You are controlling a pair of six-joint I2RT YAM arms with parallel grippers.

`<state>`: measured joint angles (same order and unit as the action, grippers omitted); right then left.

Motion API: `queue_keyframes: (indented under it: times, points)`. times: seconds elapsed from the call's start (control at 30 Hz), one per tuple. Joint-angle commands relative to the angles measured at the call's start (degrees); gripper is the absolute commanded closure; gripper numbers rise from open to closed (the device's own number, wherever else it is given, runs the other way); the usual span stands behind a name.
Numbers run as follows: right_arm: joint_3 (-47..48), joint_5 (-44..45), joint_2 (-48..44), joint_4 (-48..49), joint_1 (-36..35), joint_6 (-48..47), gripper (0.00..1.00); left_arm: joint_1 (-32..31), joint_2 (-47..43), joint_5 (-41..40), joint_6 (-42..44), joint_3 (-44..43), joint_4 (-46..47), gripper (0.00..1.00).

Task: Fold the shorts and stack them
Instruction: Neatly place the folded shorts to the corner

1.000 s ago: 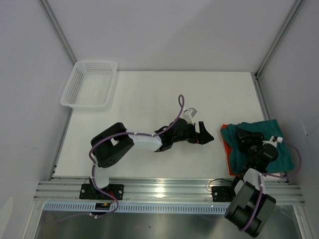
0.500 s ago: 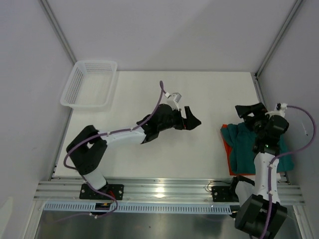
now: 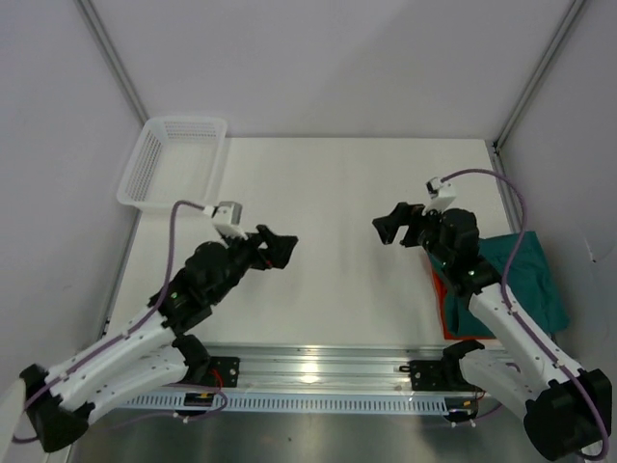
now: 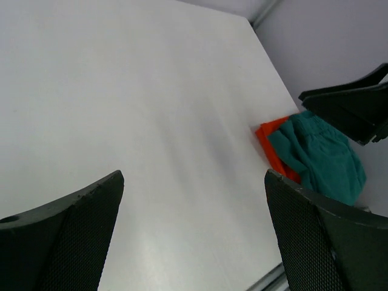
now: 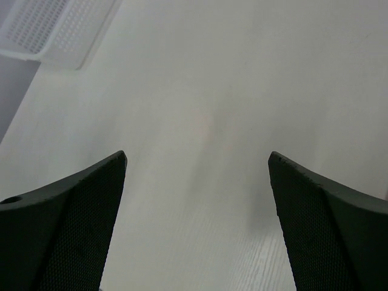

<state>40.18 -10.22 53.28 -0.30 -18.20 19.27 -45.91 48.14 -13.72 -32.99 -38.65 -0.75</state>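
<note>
Both arms repositioned since earlier frame: left gripper (image 3: 278,246) now at left-centre of top view, right gripper (image 3: 390,226) off stack, now right of centre. Both jaw pairs spread wide, holding nothing. At lower right of table (image 3: 328,174): teal shorts (image 3: 540,289) on top of orange-red shorts (image 3: 442,304), 2 pairs stacked, orange strip showing along left side. Upper left: mesh basket (image 3: 174,164).

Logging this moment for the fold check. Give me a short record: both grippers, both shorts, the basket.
left gripper: open, empty, over the table
right gripper: open, empty, left of the shorts
teal shorts: lying on top of the orange pair, right side
orange shorts: underneath, only its edge showing
basket: far left corner
</note>
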Motion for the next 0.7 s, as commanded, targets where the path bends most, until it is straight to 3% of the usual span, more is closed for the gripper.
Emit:
queue_keyframes:
  times: [0.0,0.17,0.2,0.3,0.47,0.67]
  points:
    - [-4.75,4.24,-1.15,6.61,-4.99,-2.75,0.0,0.56,-11.29,-9.22,2.58,7.43,-8.46,0.01]
    - [-11.6,15.55,-3.09,9.09,-18.15,-4.67,0.01,0.56,-26.83,-12.38,1.18,15.97,-14.62,0.01]
    - [-12.58,20.19,-3.44,9.26,-19.67,-4.85,0.01,0.56,-28.44,-12.48,1.18,17.2,-15.32,0.01]
    - [-16.78,22.69,-4.93,10.75,-23.01,-5.99,0.0,0.56,-33.0,-12.21,1.79,19.83,-16.29,0.01]
    - [-20.76,24.98,-6.69,14.44,-23.55,-6.79,0.01,0.56,-35.04,-12.92,2.15,25.29,-14.38,0.01]
    - [-20.59,23.92,-5.91,14.98,-23.64,-6.0,0.01,0.56,-33.64,-12.13,2.94,25.47,-13.49,0.01]
